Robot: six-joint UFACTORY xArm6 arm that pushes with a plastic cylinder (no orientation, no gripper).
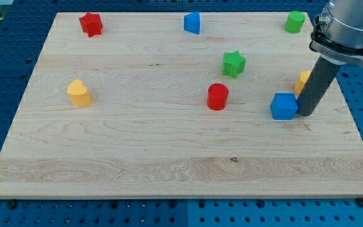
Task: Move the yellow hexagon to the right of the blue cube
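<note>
The blue cube (284, 106) sits on the wooden board at the view's right. My tip (305, 114) rests on the board right beside the cube's right side, touching or nearly touching it. The yellow hexagon (302, 81) lies just above and right of the cube, mostly hidden behind the rod; only its left part shows.
A red cylinder (217, 96) and a green star (234, 64) lie left of the cube. A green block (295, 22), a blue block (193, 23) and a red star (91, 24) line the top edge. A yellow heart (79, 93) sits at the left. The board's right edge (351, 120) is close to my tip.
</note>
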